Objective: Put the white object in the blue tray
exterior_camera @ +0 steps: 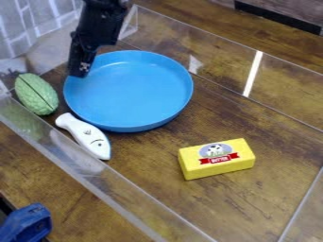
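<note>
White toy (85,136) lies slantwise, tapered end away from tray (128,91)
Smooth plastic, elongated; gripper (83,68) closed, holding nothing visible.

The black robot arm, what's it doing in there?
The robot arm isn't visibly holding anything. Its claw hangs low by the upper left rim of the blue tray. The white fish toy has to go in the tray, but it's lying just outside, between the tray and the clear wall.

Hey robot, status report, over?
Gripper shut, nothing held. White toy beside blue tray, not inside. Green ribbed oval sits close by the toy.
</note>
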Available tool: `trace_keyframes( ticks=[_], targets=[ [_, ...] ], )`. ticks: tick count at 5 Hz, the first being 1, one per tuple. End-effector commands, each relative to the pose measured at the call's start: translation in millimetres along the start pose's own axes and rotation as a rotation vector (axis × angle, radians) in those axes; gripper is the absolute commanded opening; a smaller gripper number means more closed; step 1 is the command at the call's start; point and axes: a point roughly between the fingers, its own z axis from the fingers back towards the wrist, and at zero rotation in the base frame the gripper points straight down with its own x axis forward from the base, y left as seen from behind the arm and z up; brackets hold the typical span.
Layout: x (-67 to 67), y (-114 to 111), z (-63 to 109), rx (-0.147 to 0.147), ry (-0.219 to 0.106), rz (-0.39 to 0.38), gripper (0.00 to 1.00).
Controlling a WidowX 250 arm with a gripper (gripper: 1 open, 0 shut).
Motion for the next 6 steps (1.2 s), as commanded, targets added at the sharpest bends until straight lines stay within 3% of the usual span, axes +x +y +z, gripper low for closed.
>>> trace_keyframes(
  ticks=[1,3,6],
  targets=[
    [9.7,4.6,19.3,0.056,-0.035,-0.016,0.00],
    [11.3,8.8,13.6,0.070,-0.052,-0.024,0.00],
    [10.0,9.9,23.5,0.071,-0.041,-0.047,0.00]
  ],
)
